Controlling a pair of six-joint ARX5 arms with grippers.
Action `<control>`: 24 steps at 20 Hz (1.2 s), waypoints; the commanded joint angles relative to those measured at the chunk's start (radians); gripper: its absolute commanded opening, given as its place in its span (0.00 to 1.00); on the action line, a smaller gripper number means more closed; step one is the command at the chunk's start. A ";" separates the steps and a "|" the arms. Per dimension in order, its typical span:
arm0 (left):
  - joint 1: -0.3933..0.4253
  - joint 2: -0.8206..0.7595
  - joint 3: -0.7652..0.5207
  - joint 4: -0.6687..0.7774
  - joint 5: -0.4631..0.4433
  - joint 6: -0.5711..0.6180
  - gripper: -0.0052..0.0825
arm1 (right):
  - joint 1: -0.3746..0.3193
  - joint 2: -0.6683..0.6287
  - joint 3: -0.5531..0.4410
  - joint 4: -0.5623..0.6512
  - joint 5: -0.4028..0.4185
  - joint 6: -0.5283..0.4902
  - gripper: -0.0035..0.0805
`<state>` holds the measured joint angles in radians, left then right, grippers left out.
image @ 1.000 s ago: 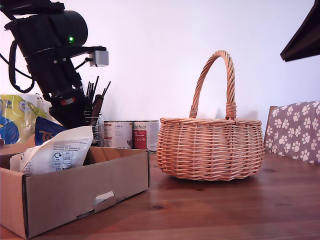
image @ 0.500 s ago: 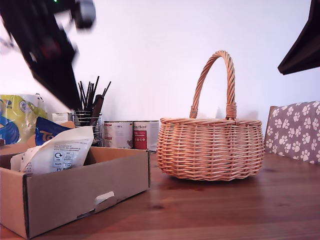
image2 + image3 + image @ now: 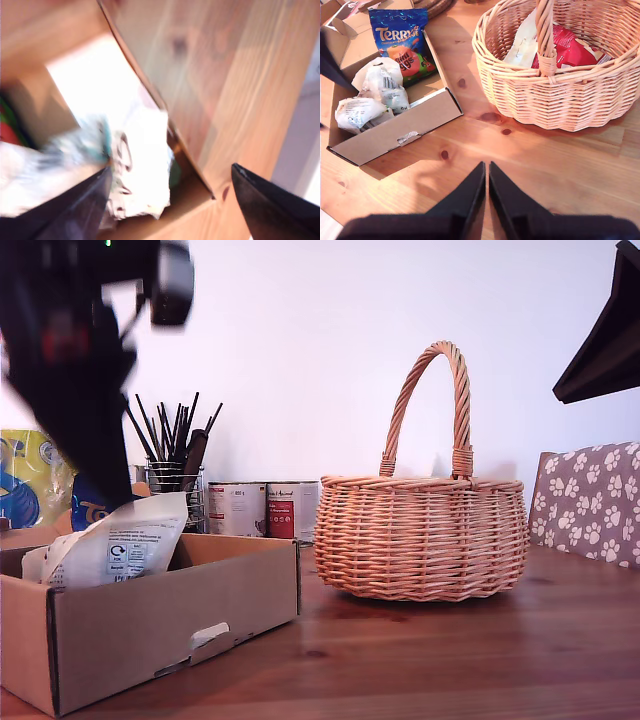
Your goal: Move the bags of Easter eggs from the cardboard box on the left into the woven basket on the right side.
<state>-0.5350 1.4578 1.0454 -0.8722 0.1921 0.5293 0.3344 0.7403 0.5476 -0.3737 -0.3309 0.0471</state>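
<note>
Three bags of Easter eggs are lying in the cardboard box: two whitish bags and one blue bag. The first whitish bag is sitting in the middle of the box, the second whitish bag is touching it nearer the box's corner, and the blue bag is propped up at the far end. One woven basket is standing on the desk at the exterior view's right of the box, with a white packet and a red packet inside it.

My first hand is spread wide and is hanging over the box; a whitish bag is lying below its fingers, not touching them, though this view is blurry. My second hand is pressed together and is holding nothing; it is hanging over bare desk, with the box and the basket both well apart from it.

Two tins and one wire holder of sticks are standing behind the box
</note>
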 commanded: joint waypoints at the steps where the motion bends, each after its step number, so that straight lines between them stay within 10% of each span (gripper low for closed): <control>1: 0.001 0.017 -0.054 0.069 -0.016 0.000 0.85 | -0.003 0.003 -0.025 0.009 0.000 -0.006 0.04; 24: 0.109 0.140 -0.109 0.194 0.029 0.017 0.83 | -0.003 0.003 -0.025 -0.013 0.000 -0.006 0.04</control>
<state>-0.4255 1.5921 0.9524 -0.6804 0.2306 0.5549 0.3344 0.7437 0.5476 -0.3897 -0.3309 0.0471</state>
